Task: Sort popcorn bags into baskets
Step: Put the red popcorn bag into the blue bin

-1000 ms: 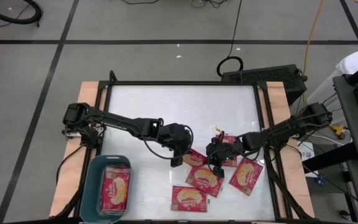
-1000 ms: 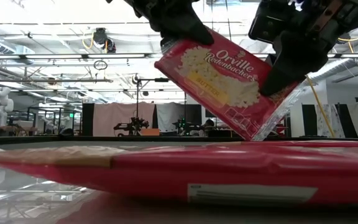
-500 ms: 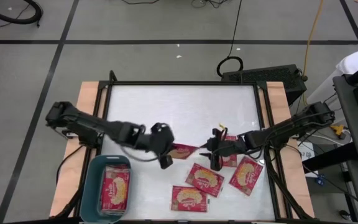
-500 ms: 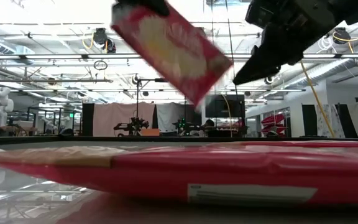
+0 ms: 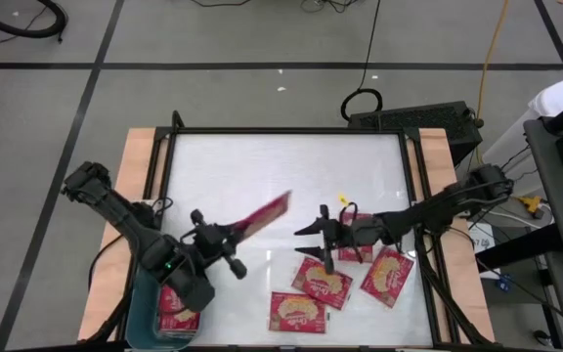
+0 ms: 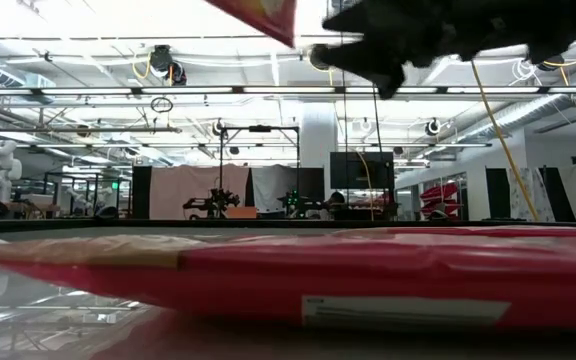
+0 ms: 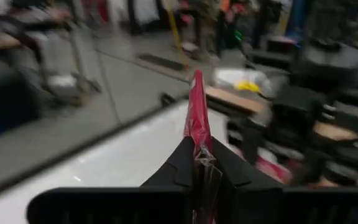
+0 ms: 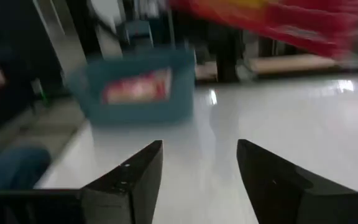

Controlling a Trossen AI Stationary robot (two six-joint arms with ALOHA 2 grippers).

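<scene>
My left gripper [image 5: 225,235] is shut on a red popcorn bag [image 5: 262,213], held in the air over the table's left half, right of the teal basket [image 5: 148,293]. The basket stands at the near left corner with red bags [image 5: 179,298] inside. My right gripper [image 5: 309,222] stands open just right of the held bag's free end, touching nothing. Several more bags lie flat on the table by the right arm, such as those at the centre [image 5: 323,281], near edge [image 5: 296,311] and right [image 5: 387,276]. My left gripper pinches one end of the popcorn bag [image 7: 199,158] between its two fingers. The bag stands on edge in the hold, lifted clear of the table. It reaches out past the fingertips toward the table's right and far side, its free end [image 5: 283,201] in the air.
One bag [image 6: 288,270] lies close in front of the low camera and hides most of the tabletop there. The far half of the white table [image 5: 281,166] holds no objects. A black box [image 5: 413,122] sits beyond the far right corner.
My right gripper has opened and let go of the bag that both grippers held a second ago. My left gripper has carried the bag toward the table's left, toward the basket. The bag has risen and turned onto its edge.
</scene>
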